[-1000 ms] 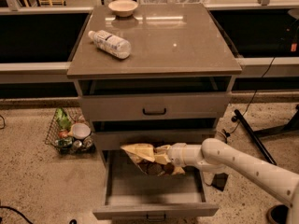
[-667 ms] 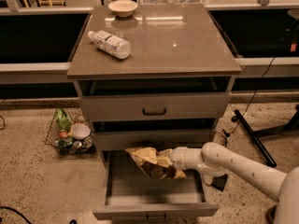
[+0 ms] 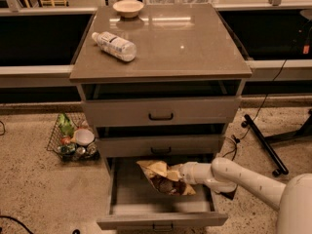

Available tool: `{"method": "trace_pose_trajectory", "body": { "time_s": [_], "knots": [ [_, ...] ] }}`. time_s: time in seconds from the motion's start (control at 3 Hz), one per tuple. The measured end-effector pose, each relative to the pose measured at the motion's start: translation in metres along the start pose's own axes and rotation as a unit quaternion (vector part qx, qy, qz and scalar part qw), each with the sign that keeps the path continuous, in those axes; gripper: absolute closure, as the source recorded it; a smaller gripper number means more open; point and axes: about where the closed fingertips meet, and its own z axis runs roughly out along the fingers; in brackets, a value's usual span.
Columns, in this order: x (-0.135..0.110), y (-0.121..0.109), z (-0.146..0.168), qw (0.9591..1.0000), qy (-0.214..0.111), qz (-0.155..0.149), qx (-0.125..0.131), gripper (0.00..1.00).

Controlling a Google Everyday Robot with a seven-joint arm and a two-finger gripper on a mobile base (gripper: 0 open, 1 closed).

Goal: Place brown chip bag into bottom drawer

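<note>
The gripper (image 3: 184, 175) is clamped on the chip bag (image 3: 163, 177), which juts ahead of it, slanted. The open bottom drawer (image 3: 131, 194) lies just beneath.

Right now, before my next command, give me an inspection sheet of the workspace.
Surface: cabinet top, glossy and level.
Job's things: bottom drawer stands pulled open; brown chip bag sits tilted over its inside. Whether it touches the drawer floor cannot be told.
Clutter: plastic bottle lying on its side at the top's left; bowl at the back edge. Nothing else seen in the drawer.
Gripper: gripper at the bag's right end, over the open drawer; arm reaches in from the right.
Cables: dark cable trails down to the floor right of the cabinet.
Surroundings: wire basket of small items on the floor at left; black stand legs at right.
</note>
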Motion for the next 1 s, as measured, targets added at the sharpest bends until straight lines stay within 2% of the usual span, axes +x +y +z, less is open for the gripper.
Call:
{"method": "trace_pose_trajectory", "body": {
  "time_s": [0.67,1.0],
  "knots": [
    [0.035,-0.005,0.005,0.9990,0.003,0.044,0.009,1.00],
    [0.040,-0.006,0.003,0.9985,-0.005,0.053,0.011,0.82]
  ]
}}
